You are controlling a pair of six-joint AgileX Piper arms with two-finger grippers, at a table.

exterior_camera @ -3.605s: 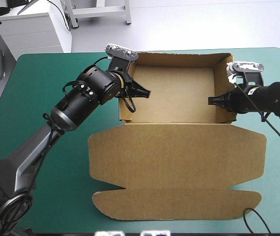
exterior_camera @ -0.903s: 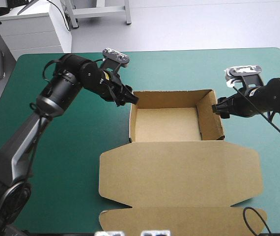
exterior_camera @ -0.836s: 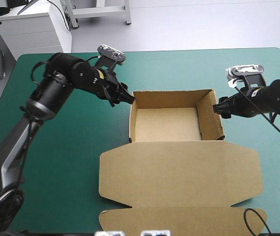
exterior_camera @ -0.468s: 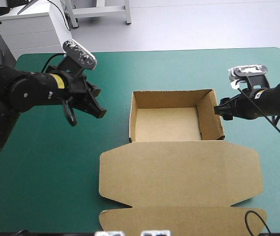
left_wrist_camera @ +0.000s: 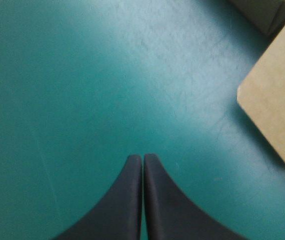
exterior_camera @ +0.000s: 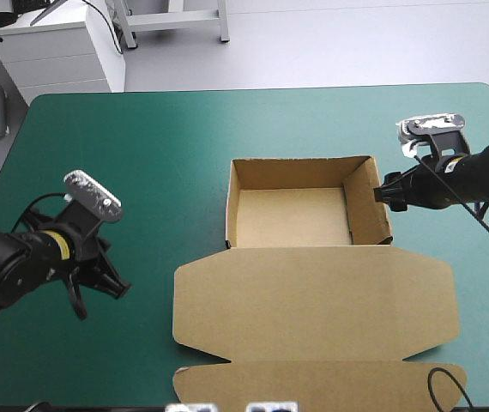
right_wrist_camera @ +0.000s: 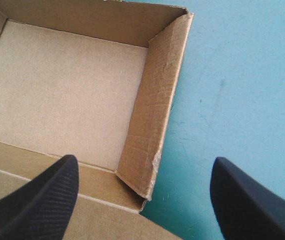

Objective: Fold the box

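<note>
Your box (exterior_camera: 313,300) lies on the surface (exterior_camera: 141,154), a little right of the middle. The far part of it is an open tray (exterior_camera: 289,215) with all four walls standing up. The lid (exterior_camera: 253,309) lies flat on the teal-green cover and reaches from the tray toward the near edge. A thin flap (exterior_camera: 313,382) at the end of the lid lies flat too, close to the near edge.

Your left tool (exterior_camera: 117,289) is held well above the left side of the surface, well apart from the box. It points toward the lid. In the left wrist view the left tool (left_wrist_camera: 142,159) is closed. Its two black fingers (left_wrist_camera: 127,200) are pressed together into one point, with only the teal-green cover under them. A corner of the lid (left_wrist_camera: 277,115) shows ahead of it and off to one side.

Your right tool (exterior_camera: 383,190) comes in from the right and its tip is just beside the right wall (exterior_camera: 380,206) of the tray, on the outside. In the right wrist view the right tool (right_wrist_camera: 143,160) is open, with its fingers far apart. The right wall (right_wrist_camera: 155,100) stands in the gap ahead of them. One finger (right_wrist_camera: 37,200) is over the brown board and the other (right_wrist_camera: 247,200) is over the teal-green cover. You cannot tell if the tool touches the wall.
</note>
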